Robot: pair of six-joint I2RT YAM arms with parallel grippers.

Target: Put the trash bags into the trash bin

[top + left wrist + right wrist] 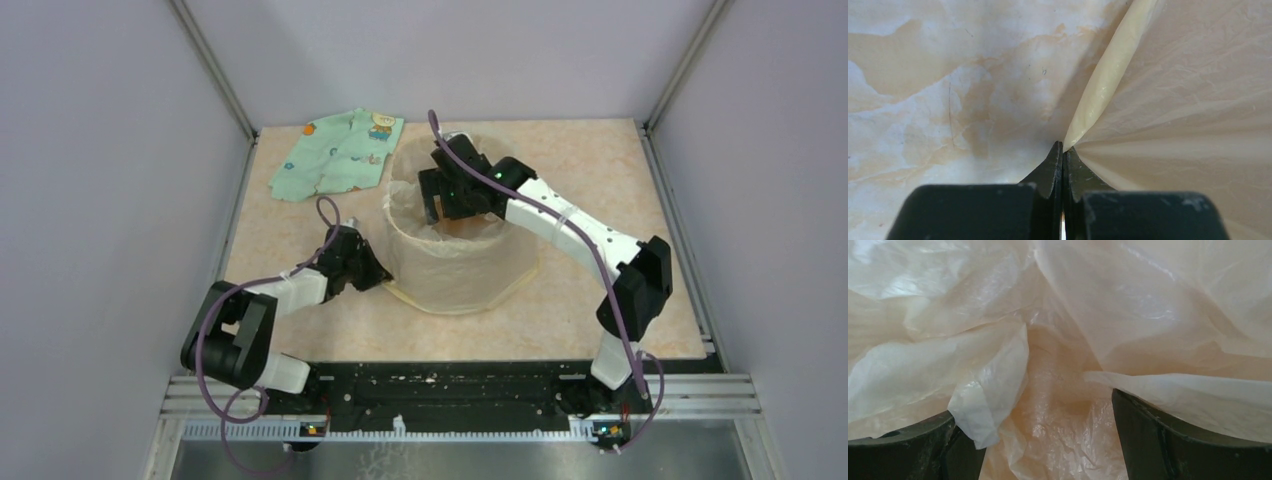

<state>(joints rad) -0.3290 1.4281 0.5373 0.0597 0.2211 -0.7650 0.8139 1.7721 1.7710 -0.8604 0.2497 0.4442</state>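
Bag (470, 270): thin, crinkly, translucent cream film, draped over the round bin (458, 228) mid-table, skirt reaching the marbled table (600, 170).
Left gripper (1063, 150): closed, pinching the bag's rolled hem at table level.
Right gripper (1048, 405): jaws wide, in the bag folds at the bin mouth.
Mint cloth (340, 155): flat, far left.

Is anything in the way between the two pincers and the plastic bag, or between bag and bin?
Nothing visible. The left pincer is shut on the rolled edge of the thin cream plastic bag, the right pincer is open with film over both fingers, and the bag drapes the round bin.
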